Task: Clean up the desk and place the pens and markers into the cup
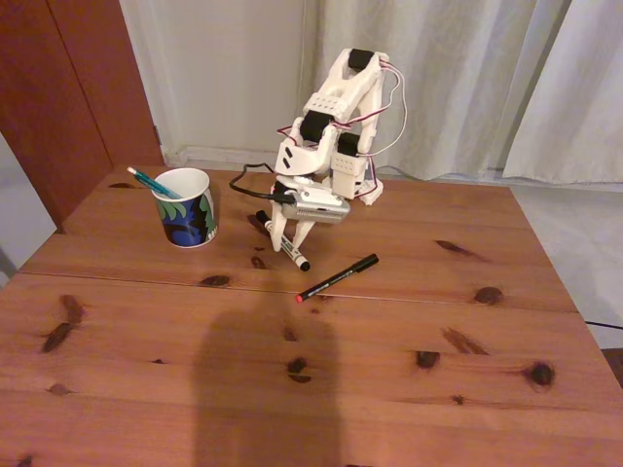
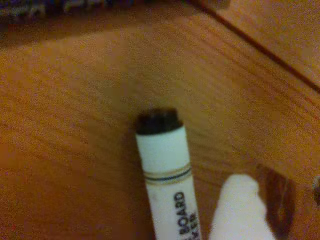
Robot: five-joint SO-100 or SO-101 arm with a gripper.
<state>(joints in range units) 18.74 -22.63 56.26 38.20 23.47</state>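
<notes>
Pine bench [image 1: 409, 321], reddish-brown and knotty, carries all items. Teal pen [image 1: 148, 181] stands tilted inside the patterned cup [image 1: 187, 208], at the far left of the fixed view; it leans on the rim, the cup being shorter than the pen. White marker [image 1: 284, 246] lies flat on the bench directly under the arm, its black cap end [image 2: 157, 121] clear in the wrist view with part of its printed lettering below. Black pen with red tip [image 1: 337, 277] lies just beside it to the right in the fixed view, apart from it, untouched.

Tool [image 1: 290, 236] is lowered onto the marker, fingers straddling the barrel; one white finger [image 2: 239, 210] sits beside the barrel in the wrist view with a gap showing. Jaws judged mostly shut, nothing held. Placement over the mid-barrel suggests a balanced grip is intended.

Judgement: one of three items stowed; marker pickup in hand; black pen outstanding.
</notes>
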